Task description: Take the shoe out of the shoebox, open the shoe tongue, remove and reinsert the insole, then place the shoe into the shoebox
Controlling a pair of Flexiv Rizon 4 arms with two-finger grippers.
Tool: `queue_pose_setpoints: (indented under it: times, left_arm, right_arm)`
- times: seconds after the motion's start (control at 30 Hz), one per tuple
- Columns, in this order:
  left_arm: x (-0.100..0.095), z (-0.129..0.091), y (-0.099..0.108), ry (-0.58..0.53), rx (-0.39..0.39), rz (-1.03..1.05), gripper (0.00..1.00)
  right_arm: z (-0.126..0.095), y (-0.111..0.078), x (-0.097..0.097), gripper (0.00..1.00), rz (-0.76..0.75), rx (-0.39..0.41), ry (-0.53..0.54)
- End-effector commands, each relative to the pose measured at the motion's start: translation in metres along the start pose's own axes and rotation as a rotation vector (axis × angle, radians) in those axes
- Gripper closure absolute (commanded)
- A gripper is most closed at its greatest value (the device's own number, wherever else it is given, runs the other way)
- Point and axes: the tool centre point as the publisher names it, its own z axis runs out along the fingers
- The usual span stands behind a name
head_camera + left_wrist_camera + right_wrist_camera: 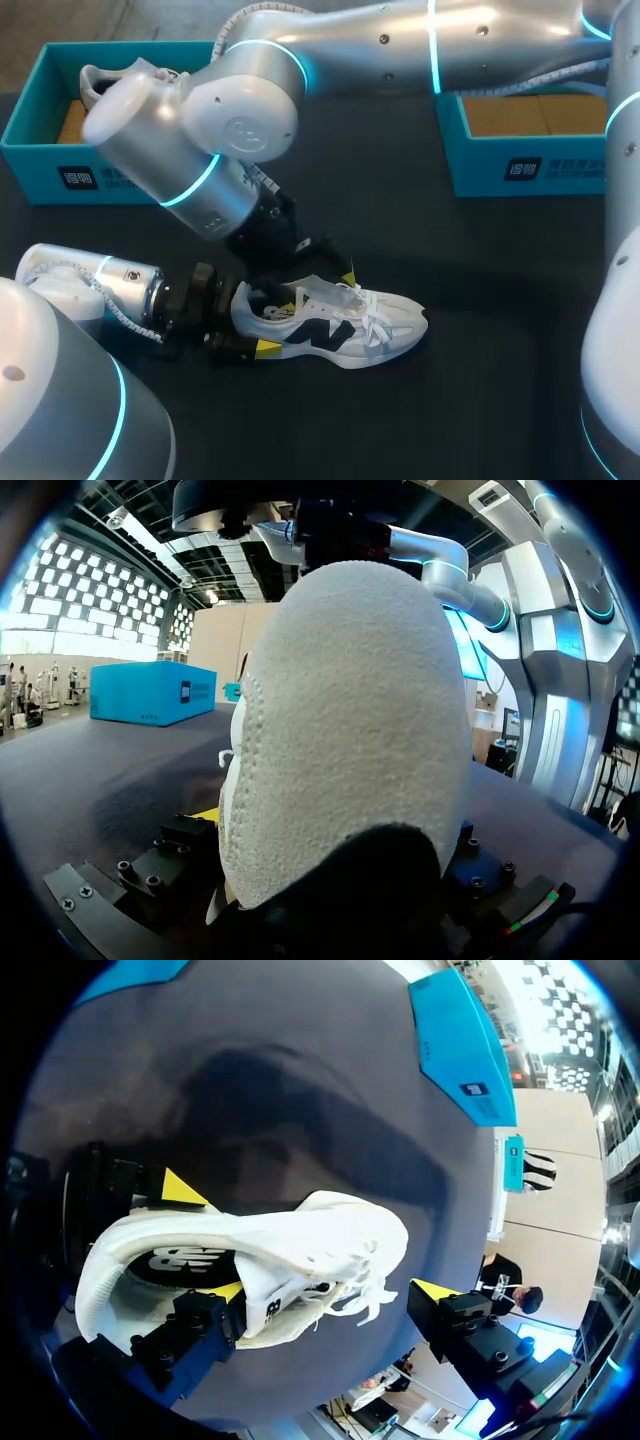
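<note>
Shoe point(345, 325) rests on the black bench point(480, 400), outside both blue boxes point(40, 170) point(520, 165) at the far edge. Left gripper point(262, 322) clamps the heel from both sides. Right gripper point(318, 290) stands wide over the opening, one finger at the collar beside the tongue, the other clear of the laces.

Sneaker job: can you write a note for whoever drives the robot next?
Left gripper: shut on the white sneaker's heel, on the black table.
Right gripper: open, one fingertip at the collar by the tongue, the other above the laces.
Left teal shoebox holds another sneaker; right teal shoebox stands apart.
Done: sneaker out. Left: open tongue, insole out and back, re-box. Insole visible.
</note>
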Motion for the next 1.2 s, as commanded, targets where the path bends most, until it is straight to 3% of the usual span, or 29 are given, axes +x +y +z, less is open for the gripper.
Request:
queue_pose_setpoints:
  times: [0.03, 0.37, 0.9, 1.2]
  left_arm:
    - [-0.001, 0.001, 0.002, -0.002, 0.000, 0.000, 1.00]
    - [-0.001, 0.001, 0.002, -0.002, 0.000, 0.000, 1.00]
    - [-0.001, 0.001, 0.002, -0.002, 0.000, 0.000, 1.00]
    - [-0.001, 0.001, 0.002, -0.002, 0.000, 0.000, 1.00]
  right_arm:
    - [0.007, -0.006, -0.013, 0.00, 0.655, -0.004, 0.062]
    - [0.010, -0.008, -0.025, 0.00, 0.623, 0.008, 0.119]
    - [0.009, 0.006, -0.040, 0.00, 0.526, 0.055, 0.172]
    - [0.007, 0.005, -0.033, 0.00, 0.463, 0.081, 0.200]
